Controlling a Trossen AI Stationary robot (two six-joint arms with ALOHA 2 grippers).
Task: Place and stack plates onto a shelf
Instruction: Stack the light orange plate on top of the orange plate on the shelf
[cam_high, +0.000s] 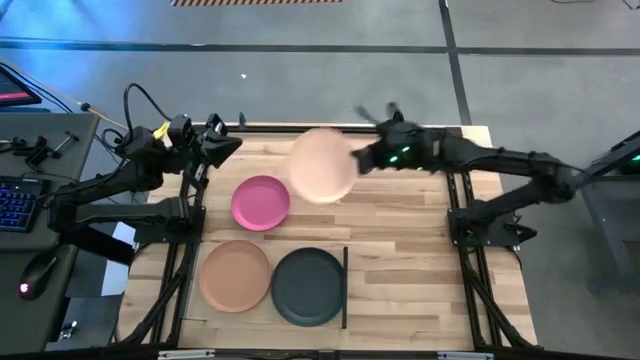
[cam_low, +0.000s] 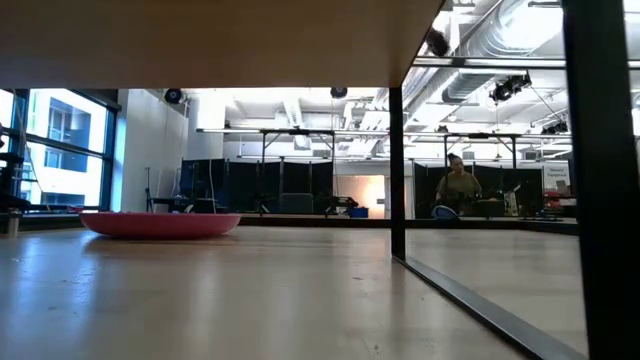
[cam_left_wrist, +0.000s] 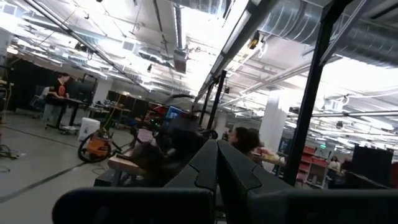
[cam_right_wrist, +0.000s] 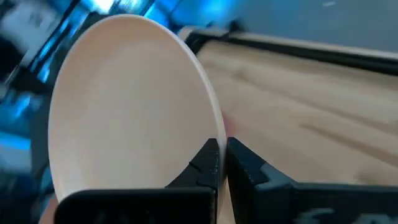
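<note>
Pinching the cream plate (cam_high: 322, 165) by its rim in the right tool (cam_high: 358, 158), aloft over the far surface (cam_high: 400, 250) beside the pink plate (cam_high: 261, 202), mid-carry; next likely lowering it level onto the shelf; left tool (cam_high: 222, 146) pressed together, waiting.

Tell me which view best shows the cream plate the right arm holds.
The right wrist view: the cream plate fills it, its rim pinched in the right gripper. The high view shows it blurred above the table's far side. The low and left wrist views miss it.
</note>
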